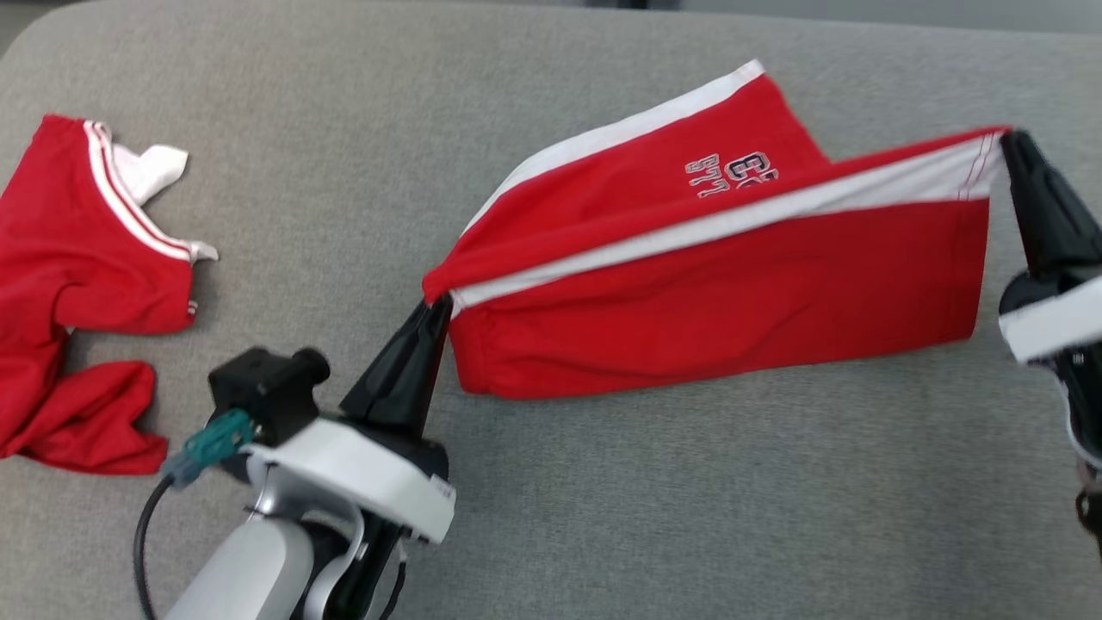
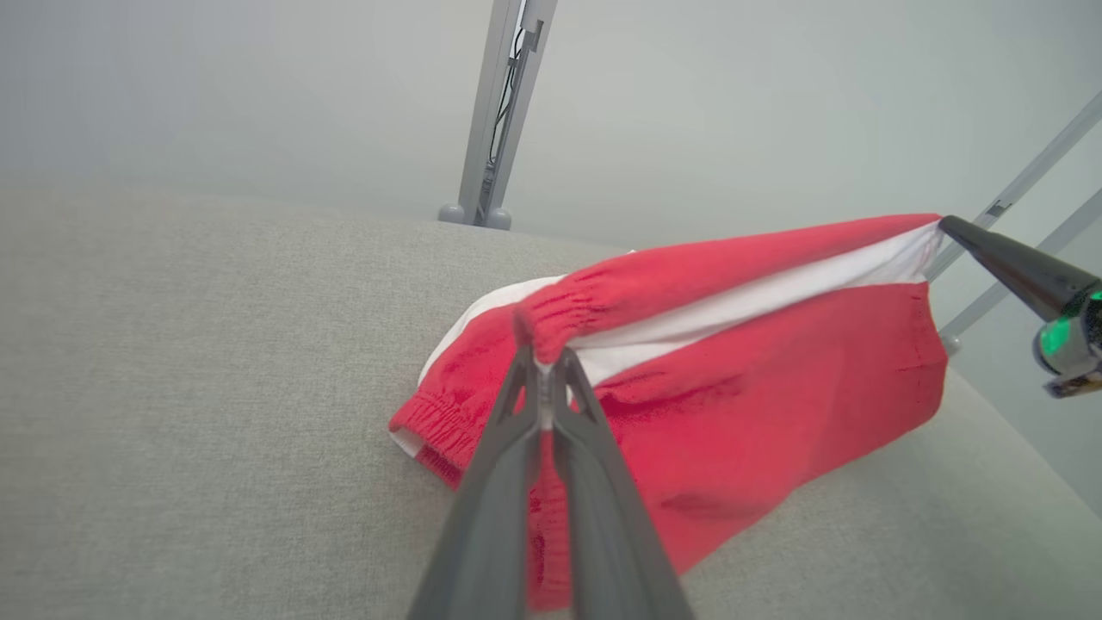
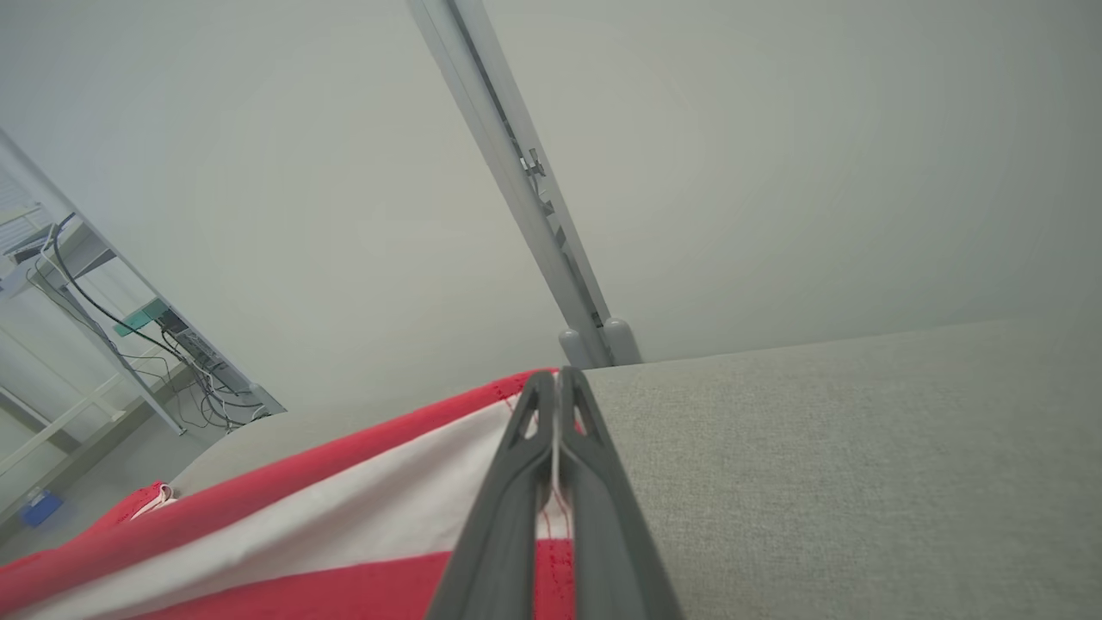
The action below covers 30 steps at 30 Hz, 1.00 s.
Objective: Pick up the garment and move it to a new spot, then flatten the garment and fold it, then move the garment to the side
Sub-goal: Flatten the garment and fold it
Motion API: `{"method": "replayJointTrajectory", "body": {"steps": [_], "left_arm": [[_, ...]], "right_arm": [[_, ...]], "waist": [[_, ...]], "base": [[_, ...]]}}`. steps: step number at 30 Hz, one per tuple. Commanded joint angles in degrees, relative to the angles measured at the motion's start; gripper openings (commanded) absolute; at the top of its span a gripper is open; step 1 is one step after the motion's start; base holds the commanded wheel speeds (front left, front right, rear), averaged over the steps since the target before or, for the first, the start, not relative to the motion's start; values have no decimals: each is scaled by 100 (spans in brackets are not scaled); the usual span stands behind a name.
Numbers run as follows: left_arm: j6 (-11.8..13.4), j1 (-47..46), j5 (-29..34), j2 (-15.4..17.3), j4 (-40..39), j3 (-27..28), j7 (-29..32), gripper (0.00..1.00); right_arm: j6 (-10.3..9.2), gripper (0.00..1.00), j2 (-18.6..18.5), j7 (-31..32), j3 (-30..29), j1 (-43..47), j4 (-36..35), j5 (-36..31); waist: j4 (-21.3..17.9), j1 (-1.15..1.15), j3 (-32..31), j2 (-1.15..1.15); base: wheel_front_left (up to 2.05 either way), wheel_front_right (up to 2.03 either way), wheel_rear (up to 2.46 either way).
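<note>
Red with a white stripe, the garment [image 1: 715, 293] hangs stretched between the two grippers, and part of it seems to rest on the grey counter [image 1: 344, 129]. The left gripper [image 1: 435, 308] is pressed together on the gathered elastic corner. The right gripper [image 1: 1006, 142] pinches the opposite stitched corner. The pick-up looks done, and the move to a new spot seems under way. Laying it flat, folding it and shifting it aside are left. Other red clothes [image 1: 77, 284] lie well off the left gripper's outer side.
</note>
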Motion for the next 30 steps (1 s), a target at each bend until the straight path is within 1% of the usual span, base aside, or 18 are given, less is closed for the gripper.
{"method": "replayJointTrajectory", "body": {"steps": [1, 2, 5, 9, 10, 14, 20, 24, 25, 26, 27, 28, 30], "left_arm": [[-86, -244, -14, -62, 164, 7, -47, 0], [-154, -373, -44, -126, 331, -17, -68, 0], [-355, -799, -102, -326, 758, -71, -153, 0], [-537, -1215, -147, -572, 1283, -135, -272, 0], [-618, -1397, -161, -707, 1512, -170, -369, 0], [-732, -1709, -236, -965, 1949, -146, -583, 0], [-870, -2044, -336, -1166, 2473, -169, -794, 0], [-986, -2188, -381, -1212, 2781, -268, -789, 0], [-1018, -2228, -370, -1224, 2844, -297, -801, 8], [-1044, -2248, -386, -1241, 2886, -316, -815, 30], [-1065, -2259, -389, -1249, 2933, -328, -842, 64], [-1050, -2269, -338, -1243, 2990, -342, -881, 100], [-1036, -2244, -329, -1233, 3045, -311, -969, 100]], "right_arm": [[2, 0, -94, 53, 41, -282, 189, 78], [3, 0, -210, 79, 155, -505, 361, 1], [3, 0, -374, 165, 409, -1130, 850, 109], [3, 0, -575, 224, 811, -1871, 1532, 217], [3, 0, -675, 216, 1004, -2197, 1852, 259], [3, 0, -821, 165, 1341, -2747, 2495, 402], [3, 0, -859, 11, 1823, -3415, 3318, 616], [3, 0, -865, -73, 2188, -3683, 3706, 765], [3, 0, -873, -68, 2275, -3737, 3798, 817], [3, 0, -874, -123, 2335, -3774, 3853, 886], [4, 39, -873, -164, 2404, -3812, 3914, 939], [4, 100, -866, -186, 2510, -3824, 3947, 993], [4, 100, -862, -288, 2646, -3814, 3967, 1169]], "waist": [[268, 0, 313, 0], [303, 0, 366, 0], [456, 0, 593, 0], [620, 0, 836, 0], [725, 0, 946, 0], [897, 0, 1110, 0], [1018, 0, 1249, 0], [1040, 0, 1261, 0], [1039, 0, 1255, 0], [1036, 0, 1246, 0], [1030, 0, 1232, 0], [1015, 0, 1208, 0], [957, 0, 1151, 0]], "base": [[0, 0, 0], [0, 0, 0], [0, 0, 0], [0, 0, 0], [0, 0, 0], [0, 0, 0], [0, 0, 0], [0, 0, 0], [0, 0, 0], [0, 0, 0], [0, 0, 0], [0, 0, 0], [0, 0, 0]]}}
